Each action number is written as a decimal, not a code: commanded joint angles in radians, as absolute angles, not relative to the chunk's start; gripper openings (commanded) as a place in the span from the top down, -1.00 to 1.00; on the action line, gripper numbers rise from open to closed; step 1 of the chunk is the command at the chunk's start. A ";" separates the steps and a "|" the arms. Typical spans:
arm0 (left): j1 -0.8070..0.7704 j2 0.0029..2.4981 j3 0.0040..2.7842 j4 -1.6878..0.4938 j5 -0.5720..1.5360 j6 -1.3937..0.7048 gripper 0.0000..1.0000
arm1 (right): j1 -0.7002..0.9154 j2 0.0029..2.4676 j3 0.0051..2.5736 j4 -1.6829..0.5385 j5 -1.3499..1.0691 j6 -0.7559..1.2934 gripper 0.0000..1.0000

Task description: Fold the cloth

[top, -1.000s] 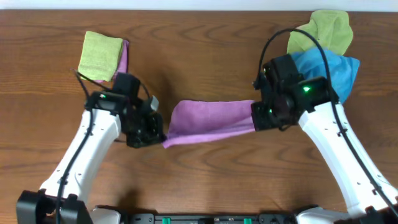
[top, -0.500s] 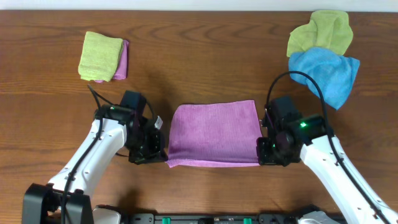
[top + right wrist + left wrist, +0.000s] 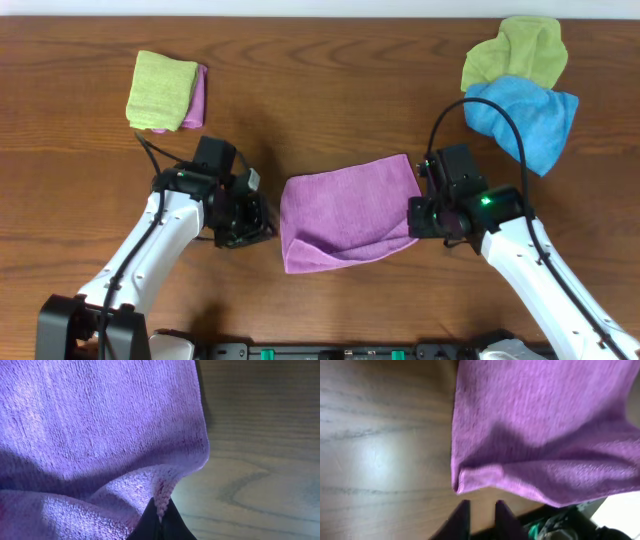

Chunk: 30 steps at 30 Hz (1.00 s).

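The mauve-purple cloth (image 3: 345, 210) lies in the middle of the table, folded over on itself, with a loose sagging front edge. My left gripper (image 3: 262, 218) is open and empty just left of the cloth's left edge. In the left wrist view the cloth's corner (image 3: 460, 485) lies just ahead of the parted fingers (image 3: 465, 512), not between them. My right gripper (image 3: 415, 218) is shut on the cloth's right corner. In the right wrist view the fuzzy edge (image 3: 162, 495) is pinched between its fingertips (image 3: 161, 507).
A folded light-green cloth (image 3: 160, 90) lies on a lilac one (image 3: 196, 97) at the back left. A crumpled green cloth (image 3: 515, 50) and a bright blue cloth (image 3: 525, 115) lie at the back right. Bare wooden table (image 3: 330, 100) surrounds the purple cloth.
My left gripper has let go of its corner and drawn slightly back. My right gripper has moved down with its corner. The cloth went from stretched flat to slack and skewed.
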<state>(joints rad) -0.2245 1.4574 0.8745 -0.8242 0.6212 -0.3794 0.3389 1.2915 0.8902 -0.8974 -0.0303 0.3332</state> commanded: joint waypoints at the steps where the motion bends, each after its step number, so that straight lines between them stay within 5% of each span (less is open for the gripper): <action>1: -0.223 1.455 0.872 -0.850 0.624 -0.390 0.03 | 0.341 1.296 0.889 -0.905 -0.015 0.353 0.98; 4: -0.223 1.455 0.871 -0.863 0.665 -0.410 -0.42 | 0.341 1.296 0.889 -0.916 -0.015 0.353 0.98; 10: -0.226 1.470 0.860 -0.773 0.705 -0.576 -0.64 | 0.341 1.296 0.889 -0.920 -0.032 0.353 0.97; 30: -0.339 1.730 0.849 -0.536 0.879 -0.908 -0.61 | 0.341 1.296 0.889 -0.931 -0.034 0.363 0.97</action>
<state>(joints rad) -0.3248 1.7161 0.8566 -0.5518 0.8665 -0.8570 0.3389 1.2938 0.8902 -0.9298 -0.0299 0.3489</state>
